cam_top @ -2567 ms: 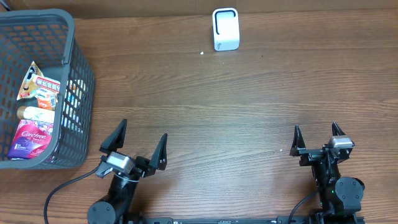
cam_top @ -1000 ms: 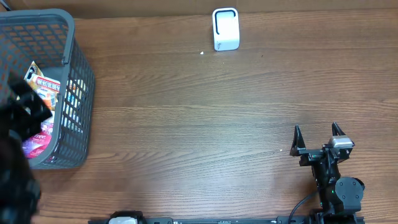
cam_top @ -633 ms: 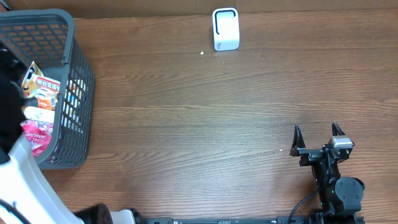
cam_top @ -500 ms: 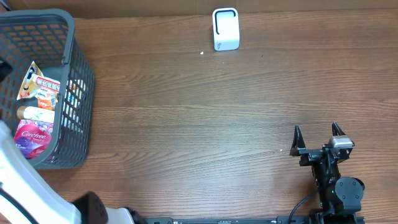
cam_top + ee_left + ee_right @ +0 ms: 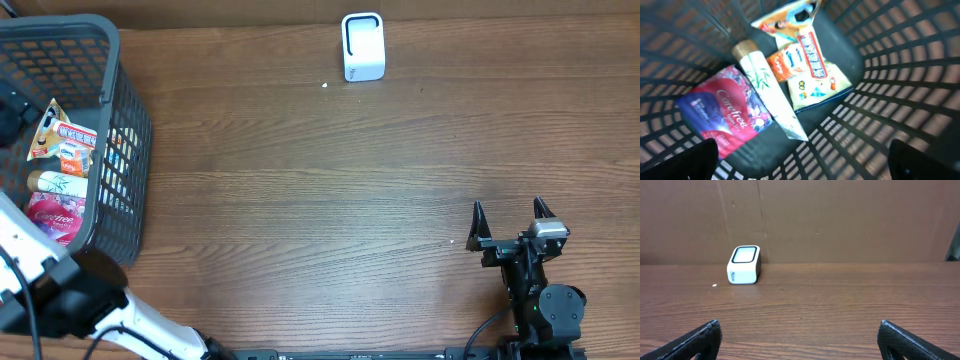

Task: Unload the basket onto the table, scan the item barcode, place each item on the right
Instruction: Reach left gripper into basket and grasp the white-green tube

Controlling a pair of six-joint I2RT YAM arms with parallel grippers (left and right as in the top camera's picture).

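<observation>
At the front edge of a brown wood-grain table (image 5: 300, 200), right gripper (image 5: 508, 212) spread to full width, gripping nothing, facing across the tabletop. At the left, left gripper (image 5: 805, 160) just as wide, likewise empty, poised above the contents of a grey plastic basket (image 5: 125, 170) with open lattice walls.

On the basket floor, four items close together:
- A flat pink packet (image 5: 725, 117) of glossy film marked Carefree.
- A slim white tube (image 5: 767, 95) with a tan cap and bamboo print. Long axis diagonal in the wrist view, cap toward the upper left, crimped tail toward the lower right.
- A crinkled orange, white and blue snack pouch (image 5: 810, 65), lying against the tube's other side.
- A small orange and white packet, between the tube and the pouch.

Barcodes not to be made out on any upturned face. Lattice walls all around the items, reachable only from above.

At the far edge, well apart from basket and grippers, a small white rounded scanner (image 5: 362, 46) with a dark-framed window, upright before a brown cardboard wall (image 5: 840, 220).
</observation>
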